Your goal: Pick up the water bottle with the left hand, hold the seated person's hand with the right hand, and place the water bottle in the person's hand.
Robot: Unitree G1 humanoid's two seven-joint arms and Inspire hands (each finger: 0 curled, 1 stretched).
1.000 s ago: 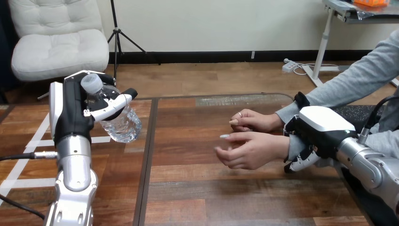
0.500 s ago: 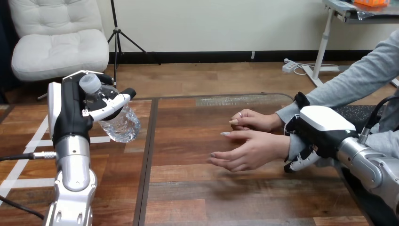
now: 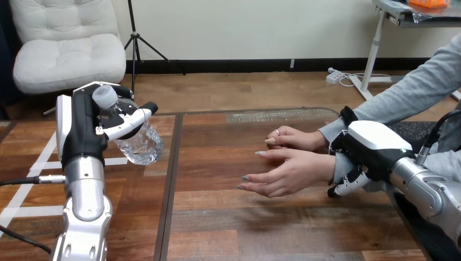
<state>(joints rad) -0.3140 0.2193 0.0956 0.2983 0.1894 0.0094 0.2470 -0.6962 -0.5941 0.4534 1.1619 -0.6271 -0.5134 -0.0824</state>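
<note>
The robot's left hand (image 3: 87,130) is raised over the wooden table (image 3: 261,228), its fingers and thumb curled round a clear plastic water bottle (image 3: 140,144) with a pale grey cap (image 3: 105,96). The bottle sits tilted in that grasp. Its cap pokes out above the hand, and its ribbed body juts down past the fingers to the hand's right, clear of the table.

Well to the right of the bottle, and apart from it, the person's nearer hand (image 3: 285,174) is held out just above the table, fingers straight and pointing towards the left hand. The person's farther hand (image 3: 296,140) rests just behind it.

Further right, the robot's right hand (image 3: 372,145) lies over the person's grey-sleeved wrist (image 3: 338,166). Its white back is on top, and its black-and-white fingers (image 3: 348,185) curl round under the sleeve, clasping the wrist of the outstretched hand.
</note>
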